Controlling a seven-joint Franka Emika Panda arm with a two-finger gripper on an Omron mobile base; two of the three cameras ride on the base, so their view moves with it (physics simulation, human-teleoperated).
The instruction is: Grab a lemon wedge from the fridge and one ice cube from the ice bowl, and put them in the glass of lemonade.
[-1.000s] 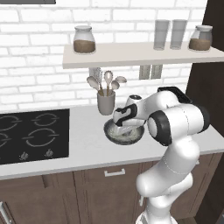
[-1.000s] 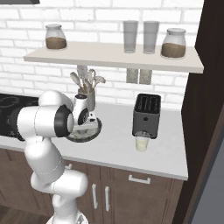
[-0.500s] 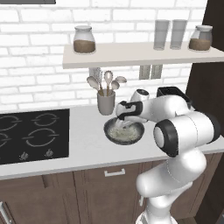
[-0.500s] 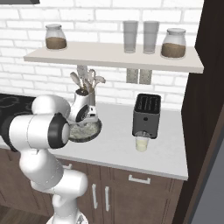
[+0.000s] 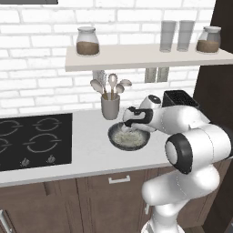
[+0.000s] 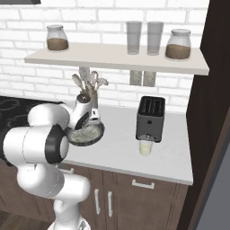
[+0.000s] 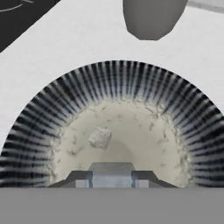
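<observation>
Pale kitchen counter (image 6: 121,155) under a white brick wall, between a black hob (image 5: 32,141) and a black toaster (image 6: 150,119): the Franka arm's gripper (image 5: 132,124) hangs just above the ice bowl (image 5: 113,140), which sits beside the grey utensil cup (image 5: 110,108). Over the past second the arm's big elbow has swung down and out to the side, and the hand has lifted slightly off the bowl's floor while staying over it. Seen from the hand camera, the fingers are clamped on a pale grey ice cube (image 7: 111,171), which fills the gap between the two dark tips, so the ice pick-up looks done and the carry to the glass appears to be starting. The held cube is blocky, its broader face lying across the fingers, with no clear long axis. A second cube (image 7: 100,138), lumpy and roughly as wide as it is tall, lies loose on the speckled bottom of the bowl. The glass of lemonade (image 6: 144,147) stands upright, mouth up, just in front of the toaster, well apart from the bowl.
</observation>
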